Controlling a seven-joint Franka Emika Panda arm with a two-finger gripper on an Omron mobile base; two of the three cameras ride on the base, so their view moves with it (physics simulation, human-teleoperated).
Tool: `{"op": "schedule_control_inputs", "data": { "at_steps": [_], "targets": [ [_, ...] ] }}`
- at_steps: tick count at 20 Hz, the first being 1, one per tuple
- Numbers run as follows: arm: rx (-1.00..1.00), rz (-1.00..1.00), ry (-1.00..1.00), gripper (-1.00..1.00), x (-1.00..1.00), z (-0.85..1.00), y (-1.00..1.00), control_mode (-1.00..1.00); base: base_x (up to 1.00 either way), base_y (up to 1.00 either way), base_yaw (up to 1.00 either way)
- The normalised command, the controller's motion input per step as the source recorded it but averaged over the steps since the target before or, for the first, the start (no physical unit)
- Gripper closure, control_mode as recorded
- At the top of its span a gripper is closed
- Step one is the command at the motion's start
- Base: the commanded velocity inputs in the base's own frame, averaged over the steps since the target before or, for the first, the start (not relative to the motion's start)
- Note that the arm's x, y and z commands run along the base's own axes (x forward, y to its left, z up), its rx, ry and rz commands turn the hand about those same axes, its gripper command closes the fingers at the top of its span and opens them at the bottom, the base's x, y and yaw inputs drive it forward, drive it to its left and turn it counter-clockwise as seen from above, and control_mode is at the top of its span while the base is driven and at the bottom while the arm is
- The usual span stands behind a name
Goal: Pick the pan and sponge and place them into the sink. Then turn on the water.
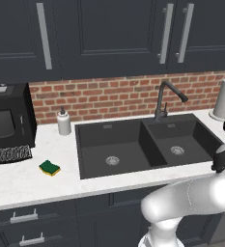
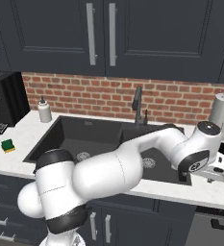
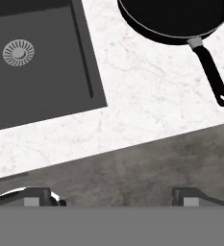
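A: How far along is it?
B: Nothing's placed yet. The pan [image 3: 176, 19], black and shallow with a slim handle, sits on the marbled white counter [image 3: 147, 96] right of the sink [image 1: 143, 142].
A: The sponge?
B: The sponge [image 1: 49, 168], green over yellow, lies left of the matte dark basins. Both are empty and dry.
A: The hand?
B: The hand [image 3: 111, 194] hangs spread apart, holding nothing, near the pan.

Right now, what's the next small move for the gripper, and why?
Probably carry the open gripper forward over the counter toward the pan's handle, then lower onto it. The pan still sits on the counter to the right of the sink, nothing is between the fingers, and the sponge lies far off on the sink's left.
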Motion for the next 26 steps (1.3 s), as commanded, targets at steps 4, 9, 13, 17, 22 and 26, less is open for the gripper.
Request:
{"op": "schedule_control_inputs", "data": {
  "at_steps": [4,9,13,17,22,26],
  "targets": [
    [0.00,0.04,0.00,-1.00,0.10,-0.09,-0.29,-1.00,0.00,0.00,0.00],
    [-0.04,0.04,0.06,-1.00,0.16,-0.12,-0.26,-1.00,0.00,0.00,0.00],
    [-0.04,0.02,0.06,-1.00,0.16,-0.16,-0.27,-1.00,0.00,0.00,0.00],
    [-0.04,0.03,0.05,-1.00,0.15,-0.16,-0.30,-1.00,0.00,0.00,0.00],
    [-0.01,0.03,0.03,-1.00,0.10,-0.16,-0.34,-1.00,0.00,0.00,0.00],
    [0.00,0.03,0.01,-1.00,0.08,-0.15,-0.37,-1.00,0.00,0.00,0.00]
  ]
}}
